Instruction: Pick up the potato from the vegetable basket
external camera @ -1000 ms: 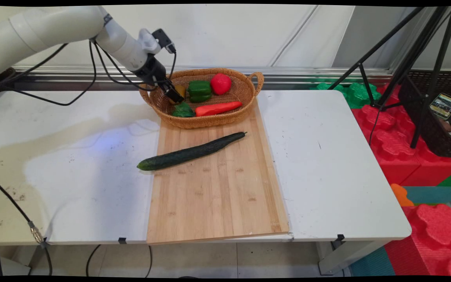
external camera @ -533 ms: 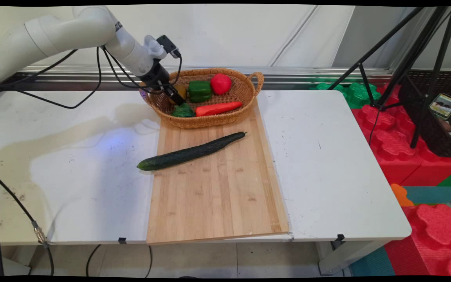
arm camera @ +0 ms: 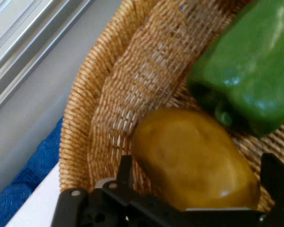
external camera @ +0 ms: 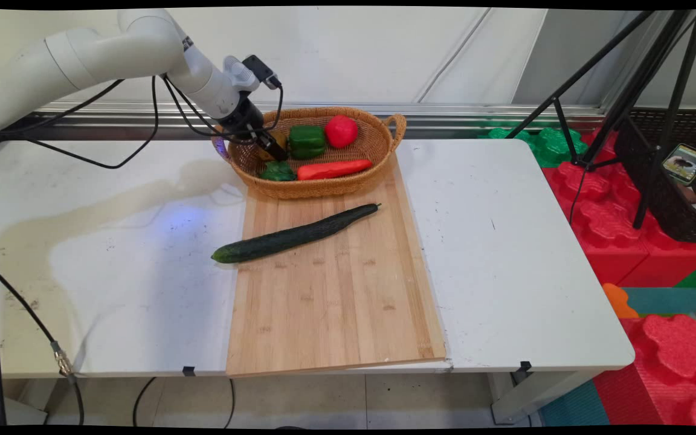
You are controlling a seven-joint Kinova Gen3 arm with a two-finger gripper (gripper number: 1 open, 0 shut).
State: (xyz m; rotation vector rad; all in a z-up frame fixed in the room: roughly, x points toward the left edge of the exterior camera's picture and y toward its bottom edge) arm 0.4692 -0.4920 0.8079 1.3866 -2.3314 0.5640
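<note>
Hand view shows a yellow-brown potato (arm camera: 194, 161) lying on the woven floor of the wicker basket (arm camera: 92, 113), between the two fingers of the gripper (arm camera: 199, 189). One finger (arm camera: 124, 171) stands on one side of it and the other finger (arm camera: 277, 182) on the other side, so the gripper is open around the potato; I cannot tell if the pads already touch it, and it is not lifted. Just beside the potato lies a green bell pepper (arm camera: 248, 71).

On the main view the gripper (external camera: 270, 147) reaches down into the basket's left end. In the basket (external camera: 378, 145) there are also the green pepper (external camera: 307, 140), a red round fruit (external camera: 341, 130), a red-orange carrot (external camera: 334, 169) along the near wall and a small dark green vegetable (external camera: 277, 172). The basket stands at the far edge of the wooden board (external camera: 336, 302), which lies in the middle of the white surface (external camera: 505, 254). A long cucumber (external camera: 293, 234) lies across the board, its blunt end hanging over the board's left edge.

As I judge it, the potato is framed but not yet taken out, and every vegetable is in the basket except the cucumber.

Compared with one second ago, the gripper has gone a little deeper and closer to the potato, the arm's elbow has shifted to the right, and the basket seems to have turned slightly; the cucumber has not moved
</note>
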